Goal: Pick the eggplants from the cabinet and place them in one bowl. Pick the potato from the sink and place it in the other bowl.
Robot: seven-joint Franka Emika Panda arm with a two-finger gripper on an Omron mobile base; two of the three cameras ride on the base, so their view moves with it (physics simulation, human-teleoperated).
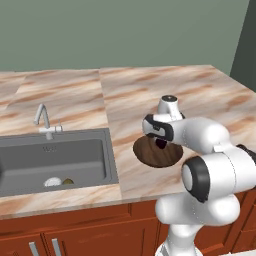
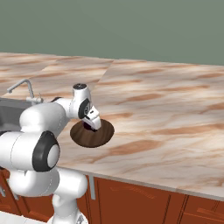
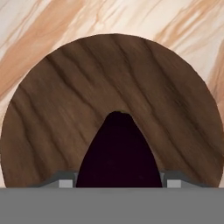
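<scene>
Marbled pink-tan counter is backed by a grey-green wall, with reddish-brown cabinet fronts below its edge. Dark grey sink is set into the counter at the left, with a slim silver faucet behind it. Potato, a small olive-brown lump, is seen on the basin floor at the front, just beside a small white round object. Wide shallow wooden bowl of dark brown grain is placed on the counter to the right of the sink. Gripper is pointed downward directly over this bowl, close above it. One eggplant, dark purple-black and tapering to a blunt tip, is held between the two fingertips, with the jaws closed against its sides; the bowl's interior is seen behind it in the hand view.
</scene>
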